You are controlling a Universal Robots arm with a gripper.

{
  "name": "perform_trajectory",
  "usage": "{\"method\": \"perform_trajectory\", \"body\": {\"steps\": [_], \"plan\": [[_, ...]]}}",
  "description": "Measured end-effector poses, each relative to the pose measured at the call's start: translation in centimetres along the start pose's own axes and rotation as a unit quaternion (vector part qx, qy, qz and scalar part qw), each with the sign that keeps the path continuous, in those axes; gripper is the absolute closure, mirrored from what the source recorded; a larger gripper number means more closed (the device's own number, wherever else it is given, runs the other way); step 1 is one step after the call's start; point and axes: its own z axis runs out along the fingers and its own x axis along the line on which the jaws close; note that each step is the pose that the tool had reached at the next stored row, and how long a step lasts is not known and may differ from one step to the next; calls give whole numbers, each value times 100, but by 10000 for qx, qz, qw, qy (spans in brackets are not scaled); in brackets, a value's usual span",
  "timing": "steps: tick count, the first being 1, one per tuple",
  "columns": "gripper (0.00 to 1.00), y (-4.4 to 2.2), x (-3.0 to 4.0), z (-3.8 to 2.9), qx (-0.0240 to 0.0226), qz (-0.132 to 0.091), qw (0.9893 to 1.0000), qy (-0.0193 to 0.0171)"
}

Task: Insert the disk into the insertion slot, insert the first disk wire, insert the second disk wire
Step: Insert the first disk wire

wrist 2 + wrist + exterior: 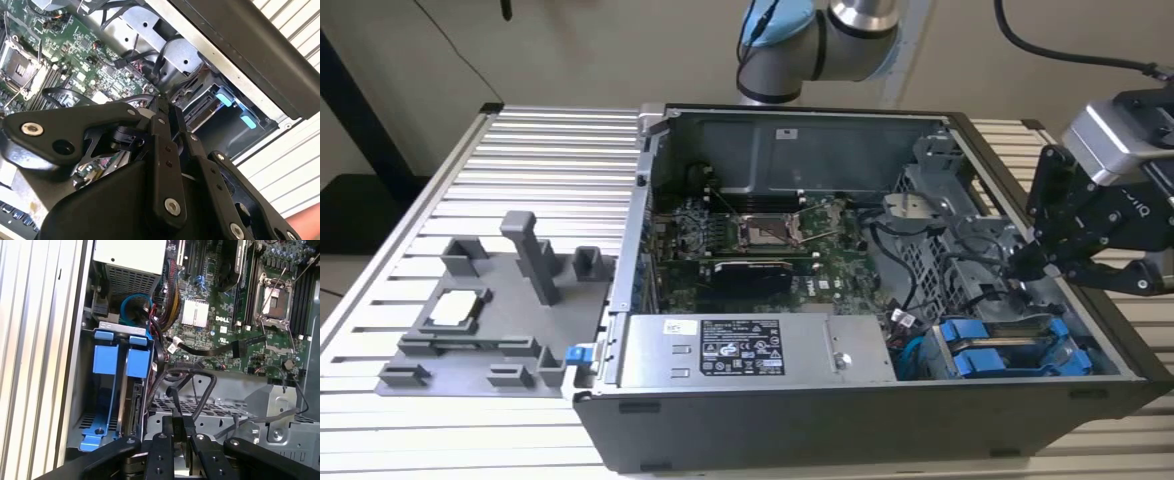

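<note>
at the case wall, exterior view's right, gripper pinched narrow on looped black wire; sheet-metal insertion slot just beside.

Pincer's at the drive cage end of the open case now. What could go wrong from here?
1. The black cable loop lies right at the pincer in the first wrist view; a move may snag or tug it.
2. The grey drive cage sits close beside the pincer, so a sideways shift risks a knock.
3. The motherboard lies exposed just beyond; a dragged cable might scrape its parts.
</note>
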Motion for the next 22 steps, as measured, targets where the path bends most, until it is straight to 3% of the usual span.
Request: {"method": "perform_trajectory", "body": {"steps": [10,22], "plan": [[81,0,1,1,-5,3,10000,44],[81,0,0,3,-3,3,10000,50]]}}
